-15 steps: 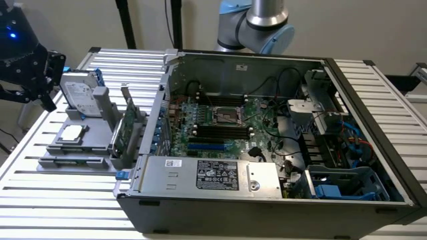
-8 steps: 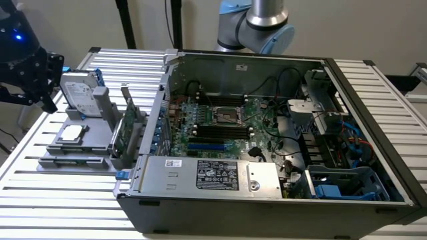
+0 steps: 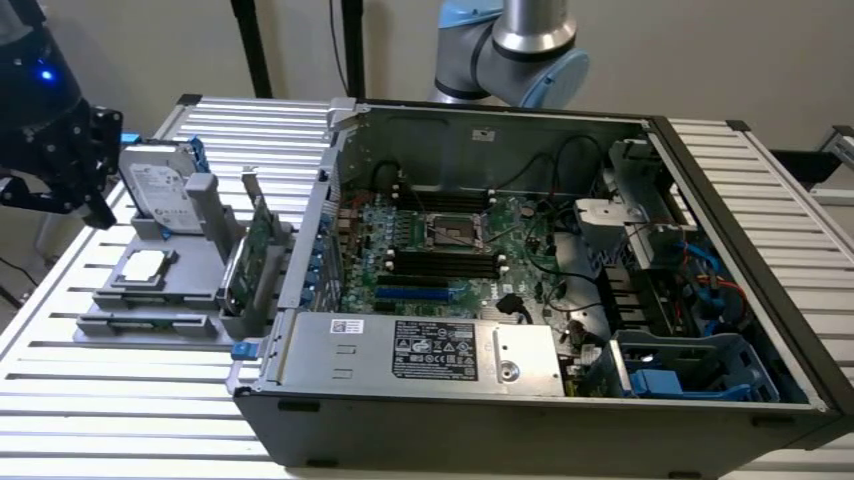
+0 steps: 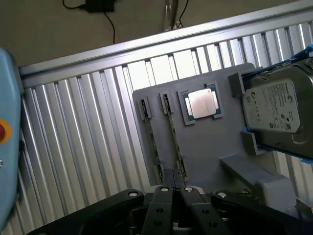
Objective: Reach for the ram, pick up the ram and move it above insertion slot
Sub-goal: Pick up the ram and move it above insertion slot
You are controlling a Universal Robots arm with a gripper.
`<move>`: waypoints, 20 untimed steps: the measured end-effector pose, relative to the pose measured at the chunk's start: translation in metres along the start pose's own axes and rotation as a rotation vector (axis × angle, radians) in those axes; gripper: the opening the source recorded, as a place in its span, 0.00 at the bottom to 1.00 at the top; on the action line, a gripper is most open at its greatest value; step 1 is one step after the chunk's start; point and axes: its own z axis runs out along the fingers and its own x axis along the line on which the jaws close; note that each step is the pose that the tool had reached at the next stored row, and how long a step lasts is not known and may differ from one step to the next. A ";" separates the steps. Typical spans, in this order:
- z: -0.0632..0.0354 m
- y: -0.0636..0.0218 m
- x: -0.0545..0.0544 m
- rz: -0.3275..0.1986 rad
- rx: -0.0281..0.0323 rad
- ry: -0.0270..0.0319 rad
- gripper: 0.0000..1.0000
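Observation:
Two ram sticks (image 4: 175, 142) (image 4: 149, 139) lie edge-up, side by side, in grooves of a grey holder block (image 4: 205, 147). In the exterior view the ram (image 3: 144, 322) sits at the block's near end, at the exterior view's left of the open computer case. My gripper (image 4: 174, 188) hangs above the block close to the sticks' ends, its dark fingers together with nothing between them. In the exterior view the gripper (image 3: 60, 160) is at the far left, above the table. The black insertion slots (image 3: 441, 265) lie on the motherboard inside the case.
On the same block are a silver hard drive with blue rails (image 4: 274, 110), a processor chip (image 4: 201, 104) and an upright green expansion card (image 3: 254, 255). The case wall (image 3: 314, 250) rises between the block and the motherboard. Ribbed metal table (image 3: 120, 420) lies around them.

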 end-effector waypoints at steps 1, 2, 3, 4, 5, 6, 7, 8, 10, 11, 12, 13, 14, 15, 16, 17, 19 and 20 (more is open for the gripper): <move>0.0002 0.0000 0.000 -0.018 0.0009 0.0005 0.11; 0.0004 0.0000 0.000 -0.036 0.0016 0.0009 0.11; 0.0006 0.0000 0.000 -0.054 0.0025 0.0014 0.11; 0.0008 -0.0001 0.000 -0.072 0.0033 0.0019 0.11; 0.0009 0.0000 0.000 -0.088 0.0038 0.0023 0.11; 0.0010 -0.0001 0.000 -0.104 0.0043 0.0027 0.11; 0.0012 0.0000 0.000 -0.117 0.0047 0.0030 0.11; 0.0014 0.0004 0.000 -0.128 0.0053 0.0033 0.11; 0.0014 0.0005 0.000 -0.134 0.0054 0.0034 0.11; 0.0013 0.0005 0.000 -0.134 0.0055 0.0035 0.11; 0.0013 0.0005 0.000 -0.134 0.0054 0.0035 0.12; 0.0013 0.0005 0.000 -0.134 0.0054 0.0035 0.18; 0.0015 0.0005 0.000 -0.134 0.0053 0.0037 0.24; 0.0025 0.0004 0.000 -0.134 0.0052 0.0037 0.24; 0.0042 0.0004 0.000 -0.134 0.0053 0.0036 0.30; 0.0061 0.0003 0.000 -0.134 0.0054 0.0036 0.30; 0.0098 0.0001 0.001 -0.134 0.0054 0.0035 0.36; 0.0116 0.0000 0.001 -0.134 0.0053 0.0036 0.36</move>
